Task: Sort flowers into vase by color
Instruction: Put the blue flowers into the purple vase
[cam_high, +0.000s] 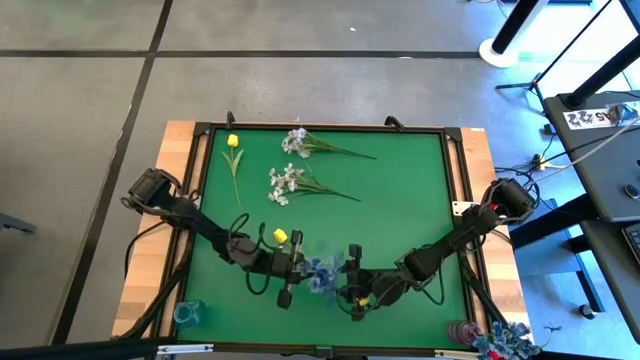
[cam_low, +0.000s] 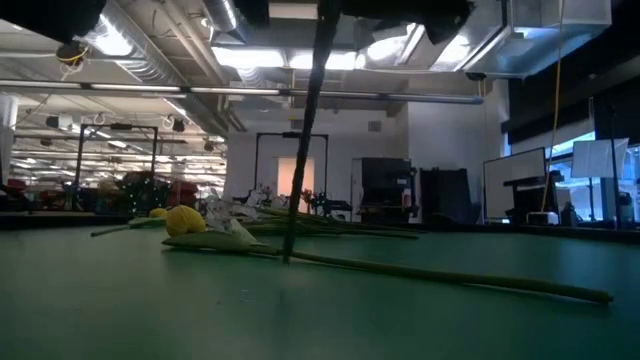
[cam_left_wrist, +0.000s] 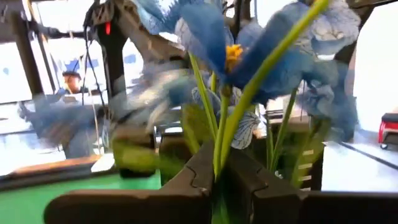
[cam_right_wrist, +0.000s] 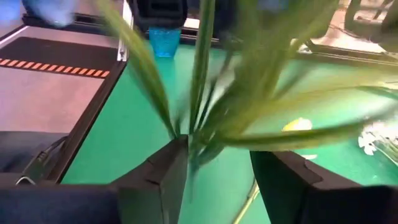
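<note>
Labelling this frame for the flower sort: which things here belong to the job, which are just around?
Job:
- blue spray, stem clamped in left gripper; right gripper open around its stem
- yellow tulips
- white sprays
- blue vase; pink vase beside more blue flowers

Just around:
- green mat
- cables

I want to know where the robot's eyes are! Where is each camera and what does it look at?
High view: above, looking straight down at the green table, both arms and both tools.
Low view: at tabletop height, looking across a yellow tulip into the room.
Left wrist view: on the left arm; its left tool pinches the blue flower.
Right wrist view: on the right arm; its right tool is around green stems.
High and left wrist views share the blue flower.
</note>
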